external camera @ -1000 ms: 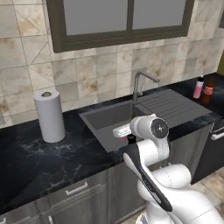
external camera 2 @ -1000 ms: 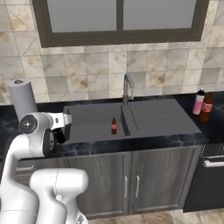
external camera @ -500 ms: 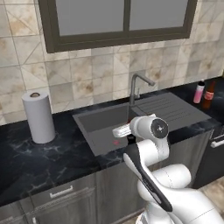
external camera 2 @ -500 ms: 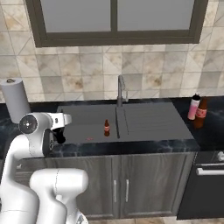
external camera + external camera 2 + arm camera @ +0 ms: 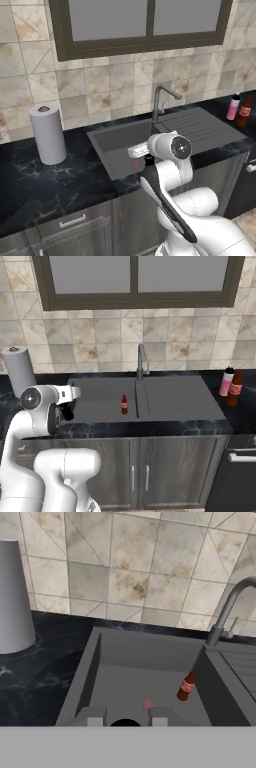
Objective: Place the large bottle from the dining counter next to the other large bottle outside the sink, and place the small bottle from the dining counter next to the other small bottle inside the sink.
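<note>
Black marbled stone makes up the bench [image 5: 150, 428], with the grey sink [image 5: 95, 396] sunk into it below a curved metal faucet [image 5: 141, 358] that stands at the basin's back edge, where basin and ribbed drainboard [image 5: 177, 396] meet. A small brown bottle with a red label [image 5: 124, 404] stands upright inside the basin, close to its drainboard-side wall; in the hand view it appears tilted [image 5: 187, 686], which is the camera's roll. Toward the far right end of the bench, beyond the drainboard, the pink-red bottle with a dark cap [image 5: 226, 381] and the tall dark brown bottle with a red label [image 5: 234, 388] stand upright just beside each other, the brown one nearer the front edge; whether they touch is hard to tell from here. A roll of paper towels [image 5: 48, 133] stands on the bench near the back wall, on the other side of the sink. The hand [image 5: 124, 716] hovers above the front edge of the basin with its fingers [image 5: 158, 716] held apart; it holds nothing.
</note>
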